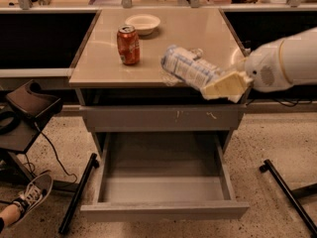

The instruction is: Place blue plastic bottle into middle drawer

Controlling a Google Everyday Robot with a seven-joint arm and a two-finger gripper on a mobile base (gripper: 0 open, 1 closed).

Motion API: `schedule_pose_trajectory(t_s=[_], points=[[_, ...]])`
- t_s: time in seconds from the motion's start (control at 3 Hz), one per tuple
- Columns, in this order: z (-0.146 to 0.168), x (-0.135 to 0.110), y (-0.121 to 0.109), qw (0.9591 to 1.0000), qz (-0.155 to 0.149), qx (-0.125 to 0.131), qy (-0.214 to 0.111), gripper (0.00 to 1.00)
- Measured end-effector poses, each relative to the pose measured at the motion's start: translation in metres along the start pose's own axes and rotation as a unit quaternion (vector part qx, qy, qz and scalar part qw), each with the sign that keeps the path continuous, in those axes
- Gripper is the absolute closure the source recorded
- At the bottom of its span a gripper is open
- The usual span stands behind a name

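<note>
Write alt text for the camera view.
A robot gripper holds a tilted plastic bottle at the front edge of a table; an open, empty grey drawer lies below. A red can and a white bowl stand on the table.
</note>
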State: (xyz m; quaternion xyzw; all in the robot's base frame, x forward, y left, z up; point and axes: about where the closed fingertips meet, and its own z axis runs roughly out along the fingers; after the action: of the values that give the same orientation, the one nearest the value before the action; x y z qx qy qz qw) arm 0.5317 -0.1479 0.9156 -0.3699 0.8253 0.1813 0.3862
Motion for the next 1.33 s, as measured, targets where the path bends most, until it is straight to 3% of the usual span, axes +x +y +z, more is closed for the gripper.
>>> schedule_pose_trajectory(t_s=[0.67, 1.0, 1.33], points=[[0.102, 0.138, -0.031, 0.9982, 0.041, 0.015, 0.042, 1.0], [0.136, 0.187, -0.049, 0.9952, 0.071, 0.015, 0.066, 1.0], [0.162, 0.226, -0.056, 0.9909, 0.096, -0.001, 0.094, 1.0]])
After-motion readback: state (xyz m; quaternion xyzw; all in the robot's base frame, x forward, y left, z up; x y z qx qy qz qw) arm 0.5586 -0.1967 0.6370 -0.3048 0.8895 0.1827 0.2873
